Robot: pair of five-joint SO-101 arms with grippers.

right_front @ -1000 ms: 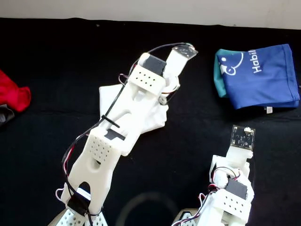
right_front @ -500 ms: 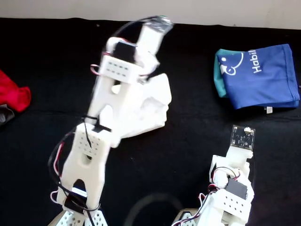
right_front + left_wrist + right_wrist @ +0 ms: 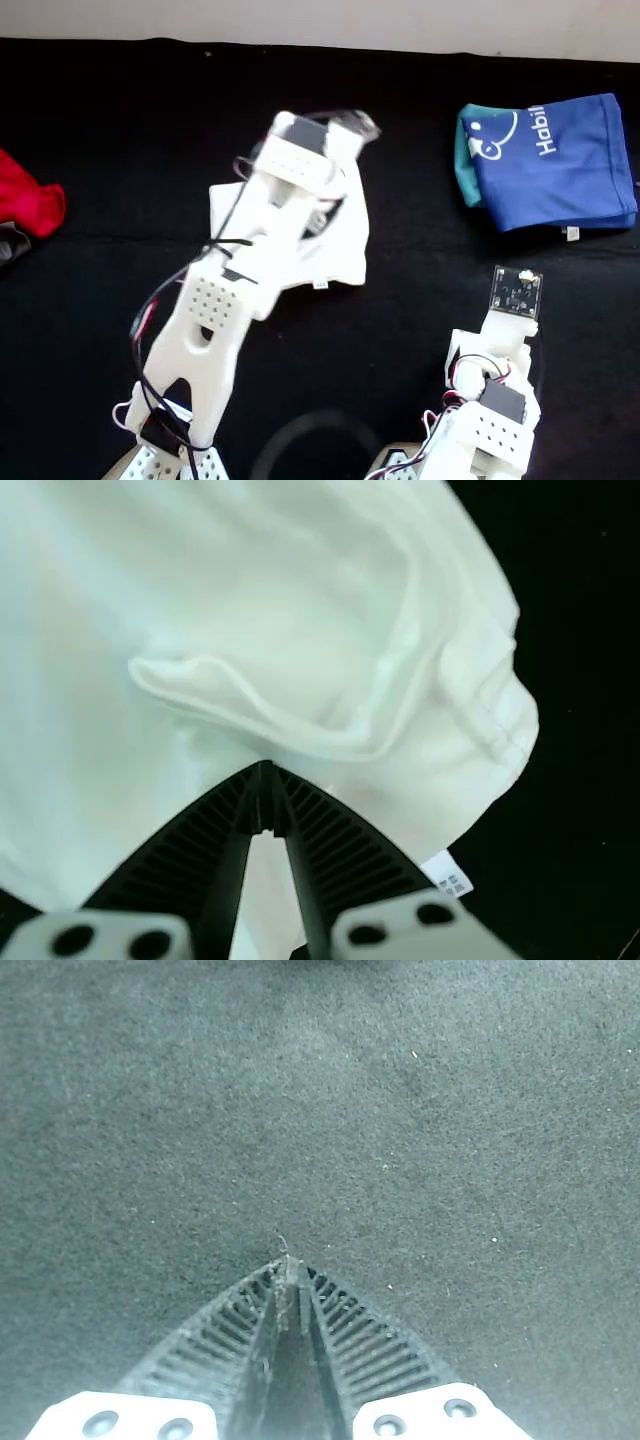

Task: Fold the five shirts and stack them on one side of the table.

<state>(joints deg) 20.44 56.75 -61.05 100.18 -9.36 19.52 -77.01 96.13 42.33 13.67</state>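
The white shirt (image 3: 340, 240) lies rumpled around the middle of the table (image 3: 120, 120), partly covered in the high view by the left arm (image 3: 230, 300), which stretches from the near edge out over it. In the left wrist view the white shirt (image 3: 200, 600) shows a raised fold ridge just past the tips of the left tool (image 3: 265, 775). That tool's jaws are pressed together over the cloth, and I cannot tell whether any fabric is caught between them. One hemmed edge of the shirt curves against bare black table, with a small label (image 3: 447, 872) sticking out from it. Near the far right corner the blue shirt (image 3: 550, 160) sits folded flat on top of a teal shirt (image 3: 465, 160), whose edge peeks out on the side toward the middle. A strip of bare table separates this stack from the white shirt. At the left edge the red shirt (image 3: 30, 205) lies bunched, with a dark cloth (image 3: 10, 243) just beside it on the near side, and both are well apart from the white shirt. The right arm (image 3: 495, 400) stands at the near edge toward the right corner, on the near side of the blue stack. The right tool (image 3: 288, 1265) has its jaws pressed together over bare table with nothing held. Bare table also runs along the far edge below the pale wall (image 3: 300, 18).
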